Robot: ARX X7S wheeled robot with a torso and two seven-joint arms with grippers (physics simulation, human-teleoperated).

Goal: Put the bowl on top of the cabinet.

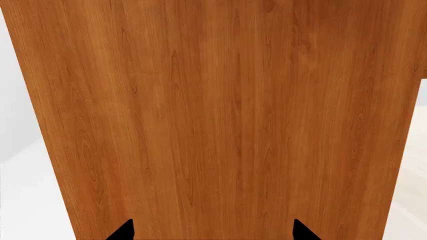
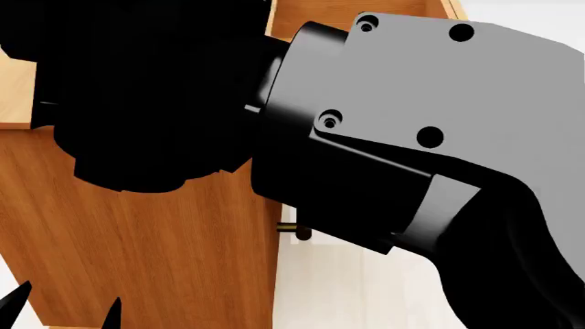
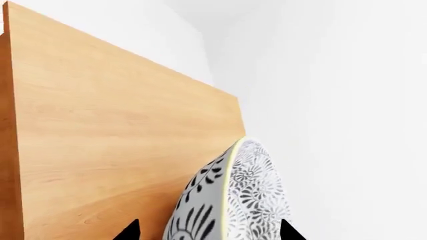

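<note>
In the right wrist view the bowl (image 3: 230, 200), white with a grey floral pattern, stands on edge between the two fingertips of my right gripper (image 3: 208, 231), which is shut on it. Behind the bowl lies the cabinet's flat light-wood top (image 3: 120, 140). Whether the bowl touches that top I cannot tell. My left gripper (image 1: 213, 230) is open and empty, facing the cabinet's (image 1: 220, 115) brown wooden side panel from close by. The head view shows its fingertips (image 2: 111, 312) low beside the cabinet's side (image 2: 137, 253). My right arm hides the bowl in that view.
My right arm's grey and black housing (image 2: 412, 137) fills most of the head view. A brass handle (image 2: 298, 232) sticks out at the cabinet's front corner. Pale floor (image 2: 366, 295) lies to the right of the cabinet, and a white wall (image 3: 347, 100) is behind it.
</note>
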